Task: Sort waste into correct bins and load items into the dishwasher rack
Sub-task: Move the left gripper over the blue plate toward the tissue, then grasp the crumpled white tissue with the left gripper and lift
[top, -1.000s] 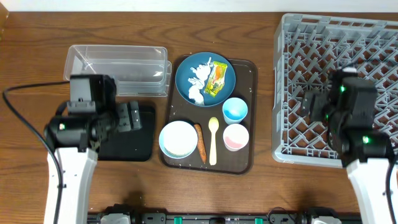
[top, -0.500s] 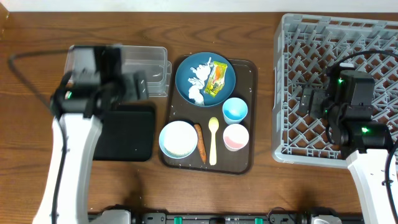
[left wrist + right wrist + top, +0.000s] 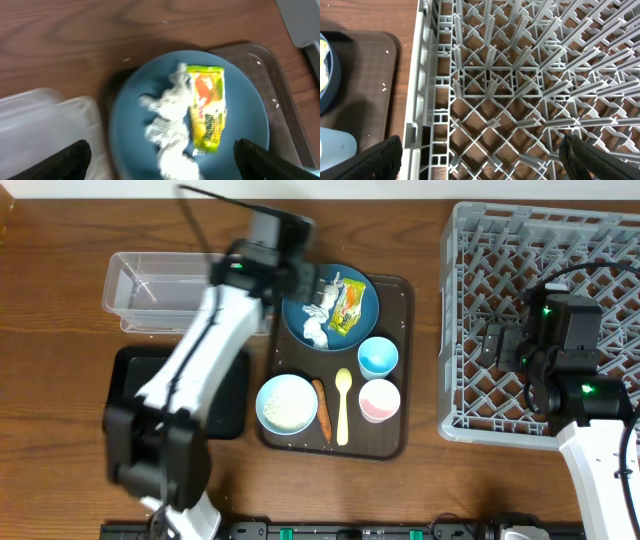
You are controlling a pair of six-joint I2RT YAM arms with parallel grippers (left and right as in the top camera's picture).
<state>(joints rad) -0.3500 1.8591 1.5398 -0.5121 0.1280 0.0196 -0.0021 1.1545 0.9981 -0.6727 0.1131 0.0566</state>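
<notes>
Progress looks close to nil from where I stand. Left gripper [image 3: 160, 155] hangs over the dark-blue plate [image 3: 127, 120], its jaws spread wide with nothing between them. The crumpled tissue [image 3: 167, 120] and the yellow-green wrapper [image 3: 207, 115] lie side by side on the plate right beneath it. Right gripper [image 3: 479, 150] is just as wide and just as empty, poised above the dishwasher rack [image 3: 600, 240] near the edge that faces the brown serving tray [image 3: 395, 442]. The rack holds no dishes that I can see. The clear tub [image 3: 160, 285] and the black tray [image 3: 128, 375] both look bare of waste. Everything else sits on the serving tray: light-blue bowl [image 3: 287, 402], carrot stick [image 3: 322, 408] just beside it, spoon [image 3: 343, 405], blue cup [image 3: 378, 357] and pink cup [image 3: 379, 400]. White specks dot the tray, likely rice. I judge the tissue or the wrapper to be the first pick. All the waste and all five dishes are yet to be moved.
</notes>
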